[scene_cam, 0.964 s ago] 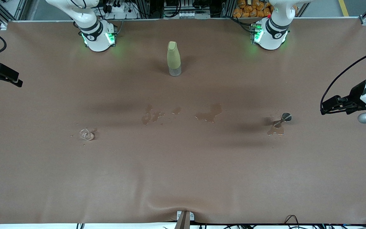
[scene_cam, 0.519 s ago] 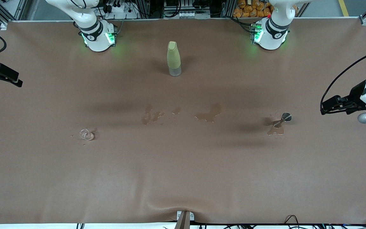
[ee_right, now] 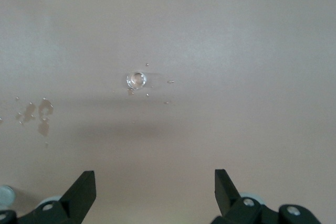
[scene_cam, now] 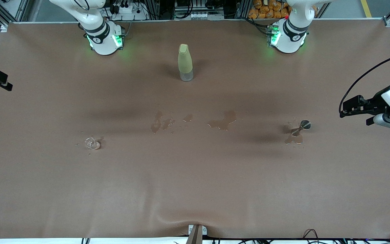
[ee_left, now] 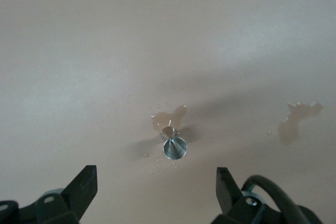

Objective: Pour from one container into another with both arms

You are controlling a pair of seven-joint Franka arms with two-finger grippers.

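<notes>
The tiny clear cup (scene_cam: 92, 143) (ee_right: 136, 80) stands on the brown table toward the right arm's end, with droplets around it. The silvery hourglass measure (scene_cam: 301, 127) (ee_left: 173, 146) rests toward the left arm's end beside a small puddle (scene_cam: 294, 139); it stands upright, round rim facing up. My left gripper (scene_cam: 344, 109) (ee_left: 155, 187) hovers open and empty over the left arm's end of the table, well apart from the measure. My right gripper (scene_cam: 7, 84) (ee_right: 155, 190) hangs open and empty over the right arm's end, far from the cup.
A tall yellow-green bottle (scene_cam: 185, 62) stands upright mid-table between the two arm bases. Wet patches (scene_cam: 163, 122) and a larger spill (scene_cam: 222, 121) mark the table's middle. The cloth bulges at the front edge (scene_cam: 195, 220).
The right gripper has drawn slightly outward toward its own end of the table; the left one has hardly shifted. Cup, measure and bottle have not moved.
</notes>
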